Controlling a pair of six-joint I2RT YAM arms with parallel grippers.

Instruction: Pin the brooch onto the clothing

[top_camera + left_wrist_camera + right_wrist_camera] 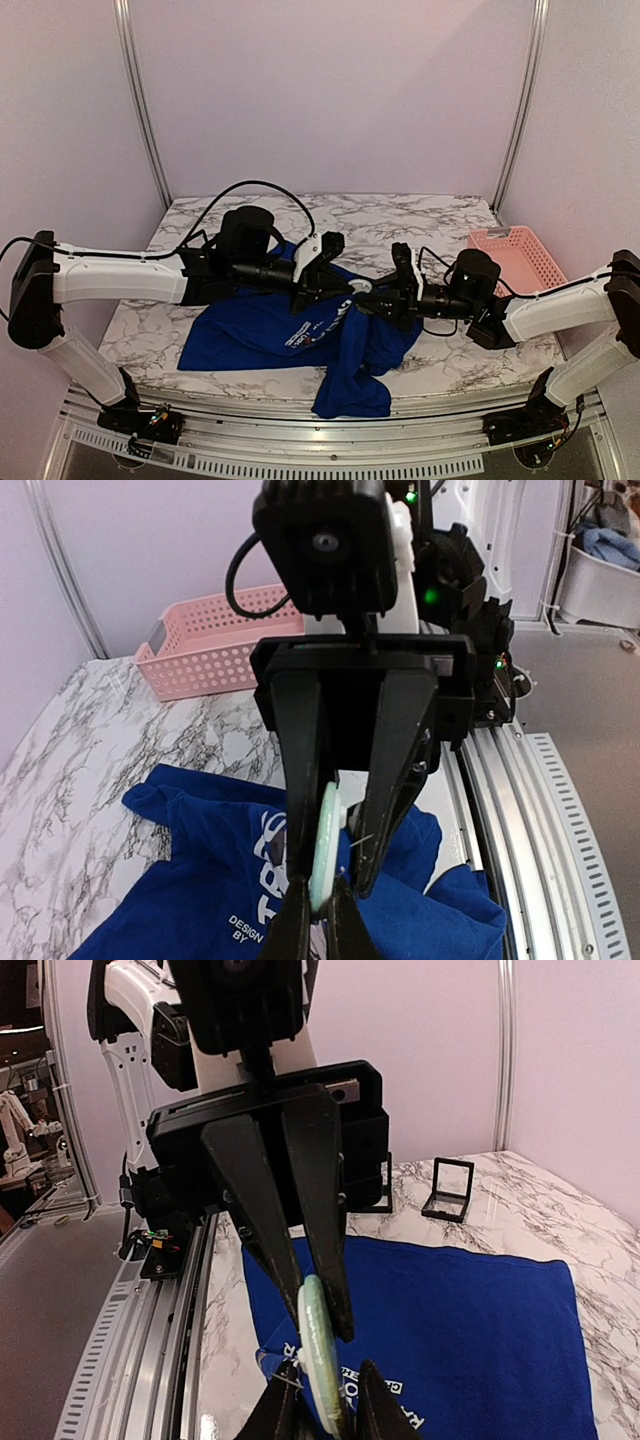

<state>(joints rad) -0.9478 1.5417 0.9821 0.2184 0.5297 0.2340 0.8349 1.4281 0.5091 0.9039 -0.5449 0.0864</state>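
Observation:
The brooch (326, 830) shows edge-on as a thin pale-green disc with a bare pin sticking out of its back. It also shows in the right wrist view (322, 1350) and as a pale speck in the top view (359, 287). My left gripper (322, 895) and my right gripper (330, 1375) meet tip to tip above the blue T-shirt (250, 335). The left fingers pinch the disc's rim. The right fingers straddle the disc and its pin back. The shirt lies crumpled, with white lettering visible (190, 880); its panda picture is hidden.
A pink basket (515, 255) stands at the back right of the marble table (420, 215). Two small black square boxes (447, 1190) sit beyond the shirt. Part of the shirt hangs over the table's front edge, above the aluminium rail (300, 455).

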